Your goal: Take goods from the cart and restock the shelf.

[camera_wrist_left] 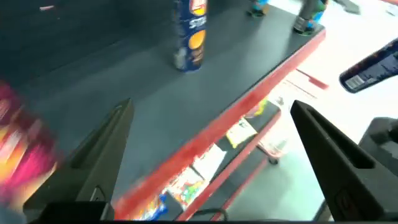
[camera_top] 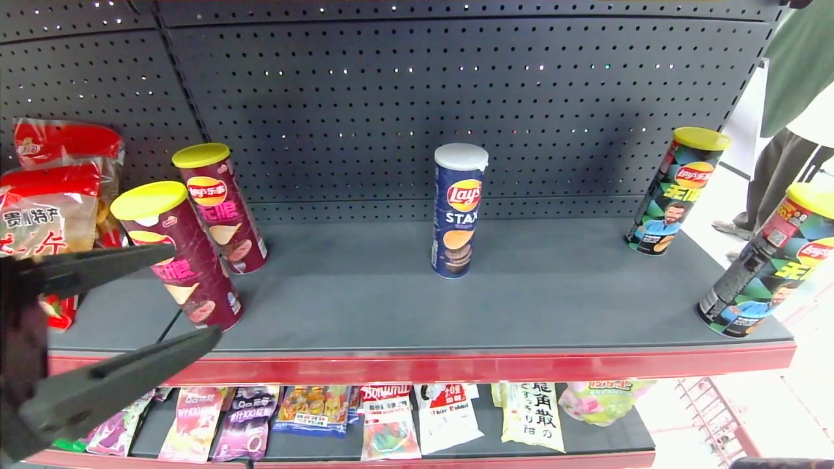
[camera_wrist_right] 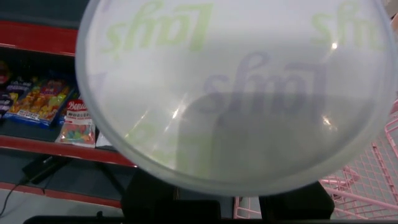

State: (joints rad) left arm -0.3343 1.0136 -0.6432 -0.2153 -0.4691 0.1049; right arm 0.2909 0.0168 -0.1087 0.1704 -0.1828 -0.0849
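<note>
Restocking: shelf (camera_top: 365, 312) part-filled, more goods needed.
Left tool (camera_top: 195, 292): spread, empty, gaps ahead.
Right tool (camera_wrist_right: 231, 202): pinching can (camera_wrist_right: 236, 93), unshelved.

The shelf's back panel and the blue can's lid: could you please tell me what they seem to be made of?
Back panel: likely sheet metal with matte dark paint; regular punched holes let light through.
Blue can's lid: probably plastic, smooth and pale grey, with a snap-on rim.
</note>
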